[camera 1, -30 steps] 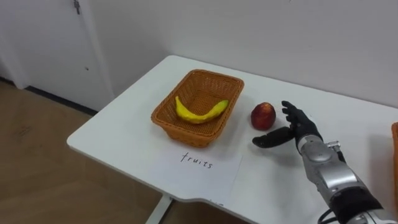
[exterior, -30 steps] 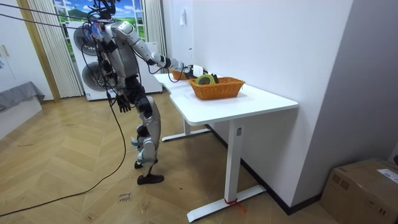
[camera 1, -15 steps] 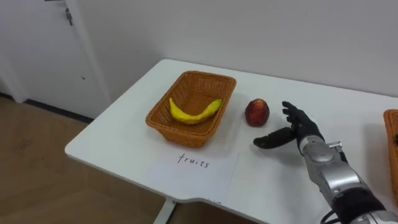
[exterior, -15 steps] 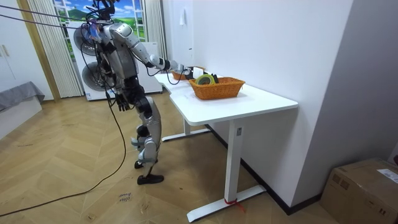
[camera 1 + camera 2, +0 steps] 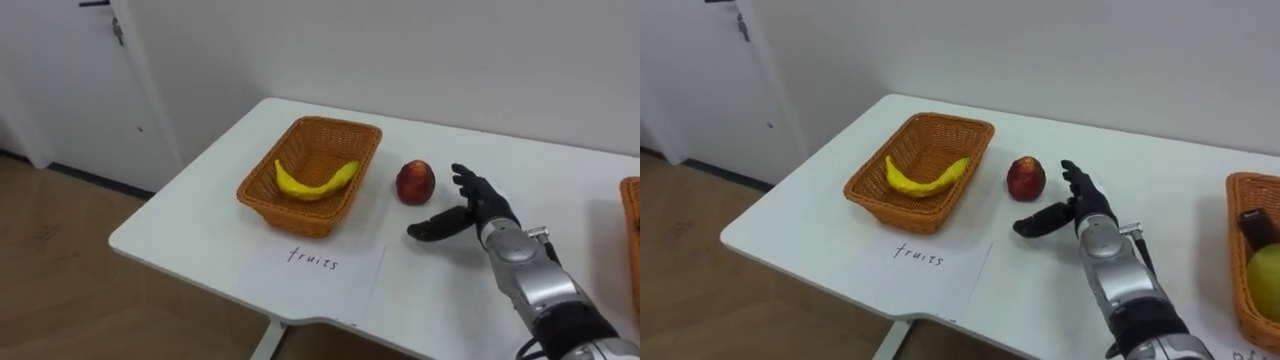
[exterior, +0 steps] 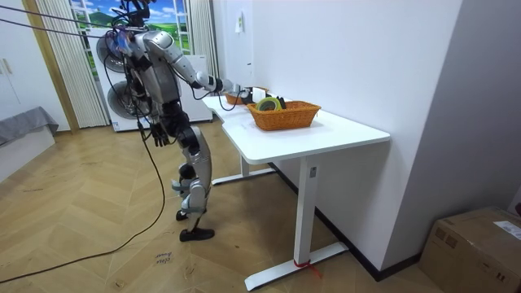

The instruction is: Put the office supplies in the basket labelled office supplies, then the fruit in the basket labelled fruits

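The robot stands at the long side of the white tabletop [image 5: 190, 235], right arm reaching over it. A wicker fruit basket [image 5: 262, 192] sits near the far-left corner. A second basket [image 5: 1237, 255] sits well apart from it, at the view's 3 o'clock edge. A paper label [image 5: 335, 285] lies at 6 o'clock of the fruit basket. The right robot hand [image 5: 486, 210] is spread open and empty, thumb out, at 4 o'clock of the red apple [image 5: 415, 182] and near it without touching. The left robot hand [image 6: 159, 134] hangs by the robot's hip; I cannot tell whether it is open or closed. The banana [image 5: 315, 182] already lies in the fruit basket. The apple rests on the tabletop just beside that basket, at its 3 o'clock.

The step in hand looks like grasping the apple. It is round and may roll, so the hand should close in toward 10 o'clock and wrap it from both sides. It should lift clear of the rim before crossing over.

Against half a second ago, hand pose and its gap to the apple match. The slight shift of everything is the camera's.
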Available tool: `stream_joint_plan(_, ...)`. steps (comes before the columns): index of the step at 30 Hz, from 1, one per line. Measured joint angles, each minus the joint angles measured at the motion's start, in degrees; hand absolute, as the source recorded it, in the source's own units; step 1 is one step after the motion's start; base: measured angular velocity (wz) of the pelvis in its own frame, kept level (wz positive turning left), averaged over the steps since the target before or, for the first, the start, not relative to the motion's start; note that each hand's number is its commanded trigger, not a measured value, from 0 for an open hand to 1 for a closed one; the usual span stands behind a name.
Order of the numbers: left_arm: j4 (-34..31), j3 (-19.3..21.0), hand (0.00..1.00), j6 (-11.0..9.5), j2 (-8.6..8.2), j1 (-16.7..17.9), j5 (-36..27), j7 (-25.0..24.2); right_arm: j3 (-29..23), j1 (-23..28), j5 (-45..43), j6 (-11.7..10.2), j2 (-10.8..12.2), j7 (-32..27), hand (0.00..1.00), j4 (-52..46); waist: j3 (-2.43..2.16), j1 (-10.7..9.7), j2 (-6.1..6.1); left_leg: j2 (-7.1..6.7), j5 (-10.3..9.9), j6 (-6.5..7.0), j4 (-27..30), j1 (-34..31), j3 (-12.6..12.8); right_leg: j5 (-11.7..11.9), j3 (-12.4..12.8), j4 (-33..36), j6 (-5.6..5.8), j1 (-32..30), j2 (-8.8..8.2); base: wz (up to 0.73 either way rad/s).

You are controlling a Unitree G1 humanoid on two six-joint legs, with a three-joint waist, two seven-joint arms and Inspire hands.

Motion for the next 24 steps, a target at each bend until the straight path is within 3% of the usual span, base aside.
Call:
stream_joint_plan(4,-0.34,0.01,0.00,-0.07,0.20,-1.58,0.30,0.11,1.41,-0.20,1.78,-0.24,1.08,-2.21,0.00,0.22,-0.57,1.79,-1.32,0.26,0.01,-0.16,0.66,-2.43,-0.06,0.22,-0.33,-0.01,-0.36,-2.00,0.25,0.02)
stream_joint_plan(6,-0.35,0.02,0.00,-0.18,0.84,-3.46,0.43,0.43,1.39,-0.61,3.30,-0.48,1.63,-4.31,0.00,0.64,-0.58,2.92,-2.50,0.27,0.18,-0.39,0.94,-3.95,-0.19,0.43,-0.71,-0.12,-0.64,-3.09,0.45,0.09)
stream_joint_plan(8,-0.35,-0.08,0.00,-0.24,1.97,-5.50,0.39,1.02,1.45,-1.88,4.39,-0.60,1.92,-5.55,0.00,2.30,-0.20,4.42,-3.63,0.74,-0.07,-0.65,1.90,-5.66,-0.22,0.85,-0.78,-0.63,-0.97,-4.23,1.12,0.00)
stream_joint_plan(11,-0.35,-2.36,0.00,-0.46,2.50,-7.79,0.40,2.48,1.88,-4.67,5.81,-1.56,2.59,-7.64,0.00,4.68,-0.08,5.91,-3.75,1.50,-0.46,-0.87,3.02,-8.47,-0.16,2.17,-1.16,-2.27,-1.53,-6.06,2.19,-0.11)
stream_joint_plan(16,-0.23,-4.34,0.00,-1.56,2.70,-10.44,0.41,3.96,2.00,-11.56,7.55,-3.78,2.44,-10.00,0.00,11.90,0.45,6.80,-4.05,1.66,0.46,-0.95,2.45,-11.77,-0.21,3.47,-1.31,-3.48,-1.67,-9.21,2.62,-0.02)
stream_joint_plan(18,-0.32,-5.45,0.00,-1.64,3.03,-11.48,0.12,4.35,2.02,-13.55,8.27,-4.22,2.39,-11.01,0.00,13.37,0.40,7.21,-4.61,1.98,0.80,-1.08,2.40,-13.50,-0.10,4.12,-1.40,-4.18,-2.01,-10.61,3.04,0.05)
stream_joint_plan(19,-0.37,-6.57,0.00,-1.67,3.34,-12.21,-0.12,4.38,2.13,-14.78,9.06,-4.79,2.39,-11.76,0.00,13.91,0.45,7.24,-5.48,2.01,1.22,-1.12,2.06,-14.53,-0.11,4.31,-1.69,-4.20,-2.23,-11.44,3.01,0.07)
stream_joint_plan(20,-0.35,-7.01,0.00,-1.72,3.38,-12.95,-0.23,4.37,2.47,-16.04,9.25,-5.74,2.36,-12.35,0.00,15.17,0.79,7.21,-5.78,2.02,1.59,-1.16,1.83,-15.29,-0.20,4.50,-1.79,-4.44,-2.29,-12.11,3.11,0.07)
stream_joint_plan(22,-0.34,-7.73,0.00,-2.44,3.43,-13.95,-0.78,4.47,2.71,-16.56,9.19,-6.81,2.13,-13.12,0.00,15.61,1.07,7.33,-5.95,2.14,1.77,-1.20,1.66,-15.98,-0.31,4.90,-1.87,-5.33,-2.26,-12.42,3.46,0.05)
stream_joint_plan(24,-0.23,-7.77,0.00,-3.45,3.39,-14.69,-1.21,4.85,3.26,-16.62,8.88,-7.81,2.07,-13.66,0.00,15.59,1.07,7.39,-6.12,2.11,1.77,-1.19,1.64,-16.67,-0.29,4.93,-1.68,-5.27,-2.19,-13.20,3.47,0.00)
